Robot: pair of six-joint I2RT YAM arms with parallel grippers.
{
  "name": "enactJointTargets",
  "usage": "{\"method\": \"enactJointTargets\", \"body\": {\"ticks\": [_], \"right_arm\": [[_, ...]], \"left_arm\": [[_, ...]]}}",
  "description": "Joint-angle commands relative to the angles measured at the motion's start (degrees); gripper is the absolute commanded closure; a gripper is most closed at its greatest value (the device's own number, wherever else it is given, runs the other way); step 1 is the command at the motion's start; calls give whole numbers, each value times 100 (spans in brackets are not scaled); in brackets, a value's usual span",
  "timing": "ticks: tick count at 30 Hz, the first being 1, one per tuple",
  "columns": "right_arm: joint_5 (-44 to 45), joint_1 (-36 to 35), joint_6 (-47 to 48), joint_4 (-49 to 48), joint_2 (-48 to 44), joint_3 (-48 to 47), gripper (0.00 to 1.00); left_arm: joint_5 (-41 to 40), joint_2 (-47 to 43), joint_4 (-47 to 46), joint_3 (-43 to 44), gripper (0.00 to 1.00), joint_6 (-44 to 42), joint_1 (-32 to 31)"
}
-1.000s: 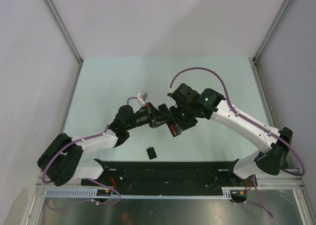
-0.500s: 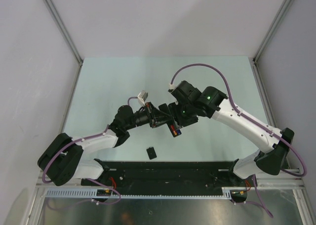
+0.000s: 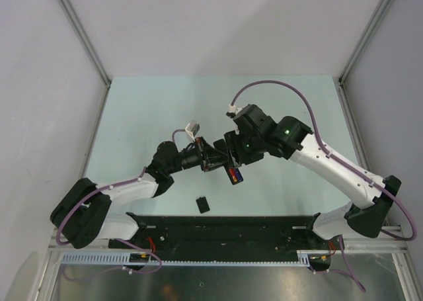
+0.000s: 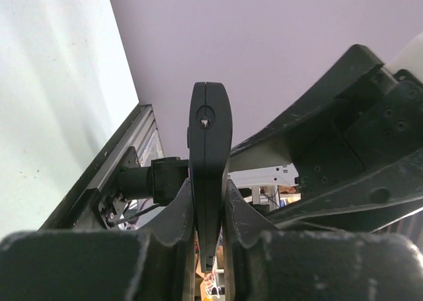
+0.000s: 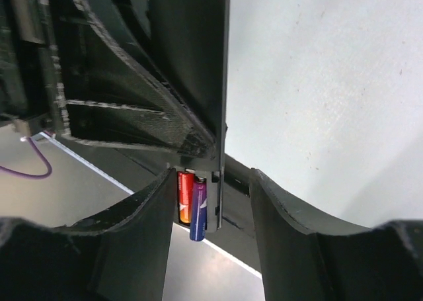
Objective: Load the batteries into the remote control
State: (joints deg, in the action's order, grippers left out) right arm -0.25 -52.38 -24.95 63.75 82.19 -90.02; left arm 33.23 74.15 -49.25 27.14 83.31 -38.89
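Note:
My left gripper (image 3: pixel 215 158) is shut on the black remote control (image 3: pixel 228 165) and holds it above the table. In the left wrist view the remote (image 4: pixel 209 129) stands edge-on between my closed fingers (image 4: pixel 246 221). Its open battery bay faces the right wrist camera. The red-orange battery (image 5: pixel 184 196) lies in the bay and the blue-purple battery (image 5: pixel 199 208) lies beside it, its end sticking out past the remote (image 5: pixel 192 63). Both show in the top view (image 3: pixel 236 175). My right gripper (image 5: pixel 211 205) is open, its jaws on either side of the remote's battery end, holding nothing.
A small black squarish cover piece (image 3: pixel 203 204) lies on the pale green table (image 3: pixel 145 109) near the front. The black base rail (image 3: pixel 225 229) runs along the near edge. Grey walls enclose the left, right and back sides.
My right arm has risen a little and moved slightly toward the back, and its wrist has turned. The blue-purple battery now shows beside the red one at the remote's end. The left arm has held still.

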Motion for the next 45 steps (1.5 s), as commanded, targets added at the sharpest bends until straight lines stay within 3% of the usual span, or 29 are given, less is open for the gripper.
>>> {"method": "enactJointTargets", "body": {"ticks": [1,14,22,28,45], "right_arm": [[78,17,69,-582,-528,1,47],[-519,-44,210,-3445,-3085,2944,48],[-854,-62,377,-3719,-3902,3561,42],[-1232,-88,350,-3844,-3808,3807,37],[-1583,8,798,-3817,-3544,4089,40]], "left_arm": [[139,47,-383,169,100,151,-48],[1053,196,-383,362,100,28,207],[1027,205,-374,345,100,1,207],[992,205,-374,345,100,19,216],[1054,65,-366,380,100,19,207]]}}
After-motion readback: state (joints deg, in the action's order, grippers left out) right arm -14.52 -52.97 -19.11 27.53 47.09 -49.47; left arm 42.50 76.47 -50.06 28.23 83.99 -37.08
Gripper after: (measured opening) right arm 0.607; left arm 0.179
